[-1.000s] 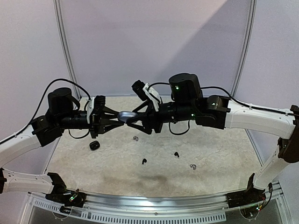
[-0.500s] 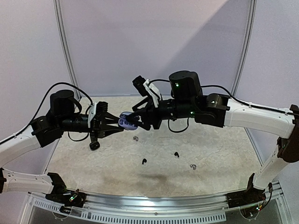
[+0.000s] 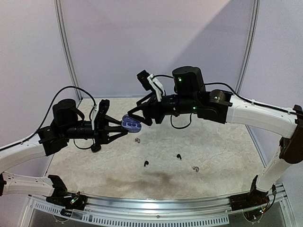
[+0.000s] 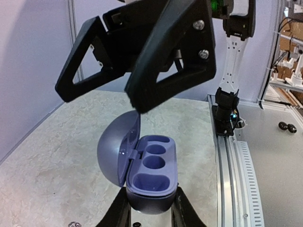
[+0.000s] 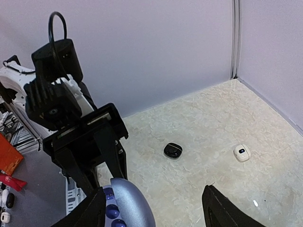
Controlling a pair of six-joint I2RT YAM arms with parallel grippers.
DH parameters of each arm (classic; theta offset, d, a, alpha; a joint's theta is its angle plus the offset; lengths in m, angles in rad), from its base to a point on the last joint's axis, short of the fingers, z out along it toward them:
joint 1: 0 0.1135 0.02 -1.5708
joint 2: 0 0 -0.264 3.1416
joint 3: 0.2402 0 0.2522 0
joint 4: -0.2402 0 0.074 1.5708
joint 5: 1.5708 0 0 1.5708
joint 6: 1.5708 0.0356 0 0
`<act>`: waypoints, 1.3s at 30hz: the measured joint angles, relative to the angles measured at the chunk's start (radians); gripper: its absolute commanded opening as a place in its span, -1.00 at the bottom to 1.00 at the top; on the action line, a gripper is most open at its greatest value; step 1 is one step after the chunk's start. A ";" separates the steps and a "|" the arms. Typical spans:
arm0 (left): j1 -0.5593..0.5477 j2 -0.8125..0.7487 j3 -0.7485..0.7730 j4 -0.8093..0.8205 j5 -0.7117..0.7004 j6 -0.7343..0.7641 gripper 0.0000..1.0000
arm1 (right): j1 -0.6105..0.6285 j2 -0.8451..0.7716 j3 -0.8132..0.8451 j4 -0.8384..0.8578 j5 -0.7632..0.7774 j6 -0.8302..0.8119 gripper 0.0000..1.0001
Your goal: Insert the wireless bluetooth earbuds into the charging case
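Up goes the lid: a second ago the charging case (image 3: 132, 125) sat shut between both grippers, and now it hangs open in mid-air, a touch lower than before. The left gripper (image 3: 124, 126) is clamped on the case's base, and in the left wrist view its two fingers (image 4: 120, 213) pinch the purple lower half from either side. The silvery-blue lid (image 4: 116, 151) stands up on its hinge at the left, and the moulded wells face the camera. The right gripper (image 3: 139, 117) has let go and pulled up and away. Its jaws are spread wide, and one black fingertip (image 4: 137, 101) sits right at the lid's top edge, though whether it touches I cannot tell. From the right wrist view the rounded lid pokes up between that gripper's parted fingers, clear of both. Down on the table (image 3: 227, 151) lie the earbuds (image 3: 146, 163), well apart from the raised case: one silvery just below it, two black nearer the arms' bases and one more pale bud off to the right. A black case (image 5: 173, 150) and a white case (image 5: 242, 152) rest shut on the table.
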 measured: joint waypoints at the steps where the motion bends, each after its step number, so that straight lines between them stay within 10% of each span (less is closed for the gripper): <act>1: 0.000 0.000 -0.010 0.022 -0.002 -0.025 -1.00 | -0.005 0.002 0.010 0.000 -0.009 0.003 0.43; 14: 0.009 0.003 -0.100 0.180 -0.066 -0.192 -1.00 | -0.171 0.010 0.126 -0.129 0.003 0.132 0.22; 27: 0.032 0.074 -0.102 0.257 0.031 -0.126 -1.00 | -0.401 -0.109 -0.289 -0.681 0.227 0.269 -0.02; 39: 0.032 0.123 -0.102 0.250 0.185 0.017 -1.00 | -0.421 -0.058 -0.483 -0.775 0.200 0.238 -0.09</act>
